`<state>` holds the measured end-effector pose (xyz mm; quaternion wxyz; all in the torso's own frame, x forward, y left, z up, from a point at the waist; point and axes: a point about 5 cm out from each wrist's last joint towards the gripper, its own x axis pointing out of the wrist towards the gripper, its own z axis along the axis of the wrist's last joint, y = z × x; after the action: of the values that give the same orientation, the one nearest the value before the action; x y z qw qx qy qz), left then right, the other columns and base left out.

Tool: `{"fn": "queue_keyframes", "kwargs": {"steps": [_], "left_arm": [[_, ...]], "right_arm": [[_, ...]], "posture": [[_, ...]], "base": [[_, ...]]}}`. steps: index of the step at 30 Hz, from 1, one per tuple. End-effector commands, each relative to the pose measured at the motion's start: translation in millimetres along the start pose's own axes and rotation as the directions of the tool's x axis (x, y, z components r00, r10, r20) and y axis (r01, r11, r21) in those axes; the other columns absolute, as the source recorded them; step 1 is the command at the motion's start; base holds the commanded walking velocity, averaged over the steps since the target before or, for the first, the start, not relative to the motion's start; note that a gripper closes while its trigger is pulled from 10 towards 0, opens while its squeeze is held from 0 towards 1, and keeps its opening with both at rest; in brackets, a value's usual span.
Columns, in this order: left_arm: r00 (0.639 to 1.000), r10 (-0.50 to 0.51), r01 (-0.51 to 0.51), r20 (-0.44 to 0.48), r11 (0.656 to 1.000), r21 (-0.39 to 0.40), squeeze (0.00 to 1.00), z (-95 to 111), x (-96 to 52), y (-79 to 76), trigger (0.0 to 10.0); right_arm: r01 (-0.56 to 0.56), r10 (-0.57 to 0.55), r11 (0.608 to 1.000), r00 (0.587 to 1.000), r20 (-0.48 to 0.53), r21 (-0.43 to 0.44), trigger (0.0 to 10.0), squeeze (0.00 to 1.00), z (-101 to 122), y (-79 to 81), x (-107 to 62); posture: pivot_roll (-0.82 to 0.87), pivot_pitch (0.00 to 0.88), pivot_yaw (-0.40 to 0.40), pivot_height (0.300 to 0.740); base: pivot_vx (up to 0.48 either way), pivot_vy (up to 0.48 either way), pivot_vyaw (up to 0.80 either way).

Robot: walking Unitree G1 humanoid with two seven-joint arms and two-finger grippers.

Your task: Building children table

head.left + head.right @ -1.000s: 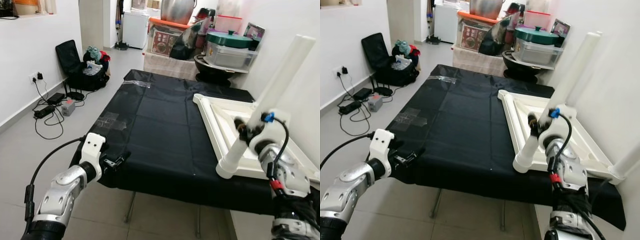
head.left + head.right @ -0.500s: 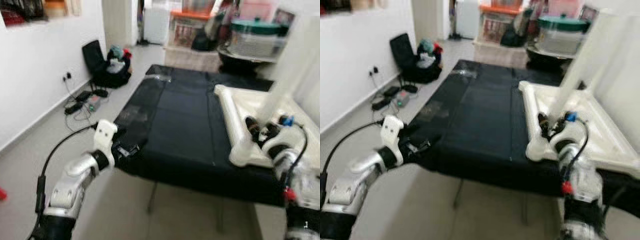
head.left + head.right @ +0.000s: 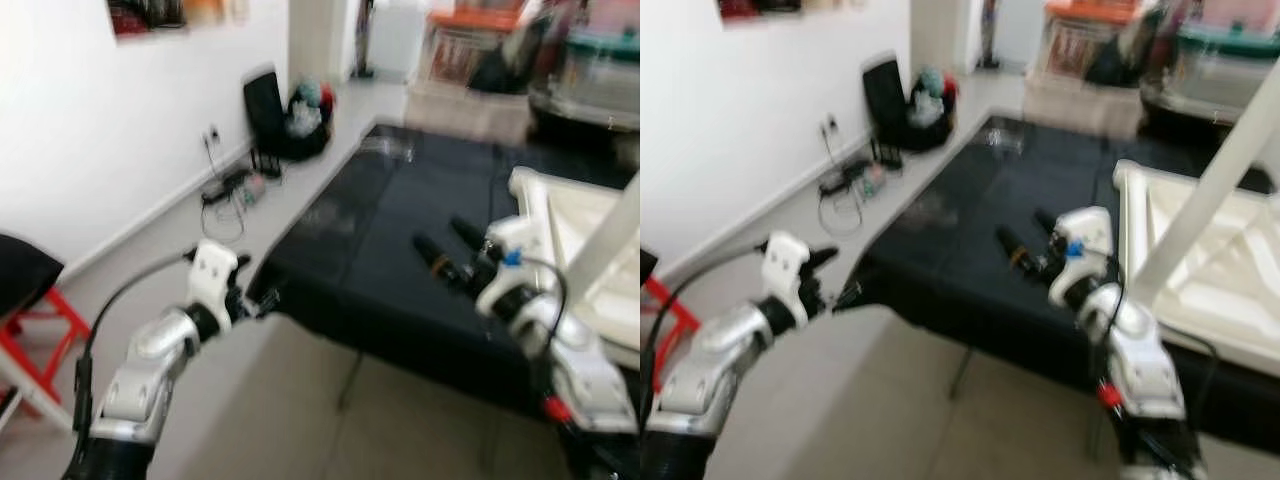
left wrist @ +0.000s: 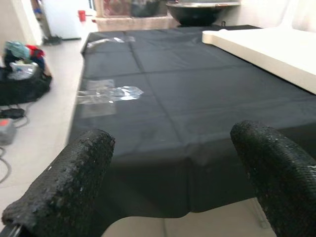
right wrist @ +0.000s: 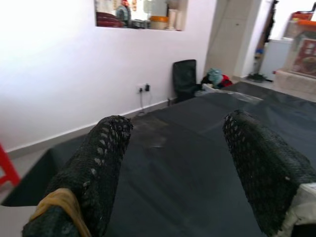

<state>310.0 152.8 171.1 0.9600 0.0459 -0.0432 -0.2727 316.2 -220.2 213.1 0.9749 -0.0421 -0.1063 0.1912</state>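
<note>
While both tools hung spread and empty, the right tool (image 3: pixel 452 252) hovered over the black tabletop (image 3: pixel 400 250) and the left tool (image 3: pixel 255 300) off its near corner. The upturned white children's table (image 3: pixel 1200 250) lay at the tabletop's right, one leg (image 3: pixel 1210 175) standing up: stiff, light-looking, smooth plastic, best pinched low on that leg.

A lived-in home room: tiled floor (image 3: pixel 300 400), white wall with a socket (image 3: pixel 211 133) and trailing cables (image 3: pixel 228 185), a heaped bag (image 3: pixel 300 115), stacked pots and storage boxes (image 3: pixel 1200 60) at the back
</note>
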Motion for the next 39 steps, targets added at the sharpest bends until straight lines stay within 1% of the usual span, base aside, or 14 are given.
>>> {"fn": "queue_keyframes", "kwargs": {"steps": [1, 3, 5, 7, 10, 12, 16, 19, 22, 24, 28, 31, 35, 39], "left_arm": [[1.0, -0.004, 0.004, 0.003, 1.0, 0.006, 0.0, 1, -1.0, -2.3, 10.0], [1.0, 0.021, -0.021, 0.008, 1.0, 0.014, 0.0, 2, -1.9, 2.2, 10.0], [0.999, 0.038, -0.038, 0.012, 0.999, 0.026, 0.0, 3, -1.9, 5.8, 10.0], [0.999, 0.041, -0.041, 0.014, 0.999, 0.029, 0.0, 4, -1.8, 6.3, 10.0], [0.999, 0.046, -0.047, 0.017, 0.998, 0.04, 0.0, 5, -2.1, 5.8, 10.0], [0.999, 0.045, -0.046, 0.017, 0.998, 0.041, 0.0, 5, -2.7, 4.6, 10.0], [0.999, 0.042, -0.042, 0.016, 0.998, 0.046, 0.0, 4, -3.7, 3.1, 10.0], [1.0, 0.03, -0.031, 0.007, 0.997, 0.076, 0.0, 1, -10.4, -4.0, 10.0], [1.0, 0.03, -0.031, 0.009, 0.996, 0.081, 0.0, 1, -12.3, -6.6, 10.0], [0.999, 0.024, -0.026, 0.027, 0.996, 0.086, 0.0, 3, -14.5, -13.1, 10.0], [0.999, 0.021, -0.024, 0.034, 0.996, 0.09, 0.0, 4, -15.1, -15.0, 10.0], [0.999, 0.021, -0.026, 0.045, 0.994, 0.11, 0.0, 7, -17.1, -15.5, 10.0], [0.999, 0.023, -0.029, 0.048, 0.993, 0.115, 0.0, 8, -18.4, -15.3, 10.0], [0.998, 0.018, -0.025, 0.064, 0.992, 0.125, 0.0, 9, -21.8, -19.3, 10.0]], "right_arm": [[-0.017, 0.017, 1.0, 0.999, 0.026, -0.003, 10.0, 0.0, 6, 1.4, -0.1], [-0.103, 0.102, 0.995, 0.993, 0.064, 0.001, 10.0, 0.0, 9, 24.7, -2.1], [-0.12, 0.118, 0.993, 0.99, 0.083, 0.019, 10.0, 0.0, 10, 40.8, -3.4], [-0.119, 0.116, 0.993, 0.989, 0.091, 0.027, 10.0, 0.0, 10, 44.4, -4.0], [-0.115, 0.11, 0.992, 0.988, 0.109, 0.048, 10.0, 0.0, 8, 64.0, -8.8], [-0.106, 0.103, 0.994, 0.989, 0.103, 0.032, 10.0, 0.0, 5, 69.1, -11.3], [-0.093, 0.093, 0.996, 0.991, 0.092, 0.003, 10.0, 0.0, 2, 71.8, -14.0], [0.056, -0.056, 0.998, 0.998, 0.031, -0.009, 10.0, 0.0, -17, 72.2, -34.4], [0.09, -0.09, 0.996, 0.996, 0.014, -0.015, 10.0, 0.0, -20, 73.2, -40.7], [0.163, -0.163, 0.986, 0.987, 0.003, -0.036, 10.0, 0.0, -22, 69.9, -47.8], [0.2, -0.2, 0.979, 0.98, 0.005, -0.045, 10.0, 0.0, -21, 65.7, -49.2], [0.257, -0.255, 0.961, 0.967, 0.025, -0.106, 10.0, 0.0, -16, 55.7, -51.5], [0.276, -0.274, 0.953, 0.961, 0.032, -0.123, 10.0, 0.0, -14, 53.0, -52.7], [0.305, -0.302, 0.941, 0.952, 0.044, -0.144, 10.0, 0.0, -14, 53.2, -53.7]], "posture": [[0.06, 0.0, -0.105, 0.74], [0.06, 0.0, -0.106, 0.74], [0.05, 0.0, -0.101, 0.74], [0.05, 0.0, -0.101, 0.74], [0.04, 0.0, -0.092, 0.74], [0.04, 0.0, -0.092, 0.74], [0.04, 0.0, -0.091, 0.74], [0.03, 0.0, -0.095, 0.74], [0.03, 0.0, -0.094, 0.74], [0.03, 0.0, -0.091, 0.74], [0.03, 0.0, -0.091, 0.74], [0.03, 0.0, -0.091, 0.74], [0.03, 0.0, -0.091, 0.74], [0.03, 0.0, -0.091, 0.74]], "base": [[0.0, 0.0, 0.0], [0.0, 0.0, 0.0], [0.0, 0.0, 0.0], [0.0, 0.0, 0.0], [0.0, 0.0, 0.0], [0.0, 0.0, 0.0], [0.0, 0.0, 0.0], [0.0, 0.0, 0.0], [0.0, 0.0, 0.0], [0.0, 0.0, 0.0], [0.0, 0.0, 0.0], [0.0, 0.0, 0.0], [0.0, 0.0, 0.0], [0.0, -0.349, 0.0]]}}
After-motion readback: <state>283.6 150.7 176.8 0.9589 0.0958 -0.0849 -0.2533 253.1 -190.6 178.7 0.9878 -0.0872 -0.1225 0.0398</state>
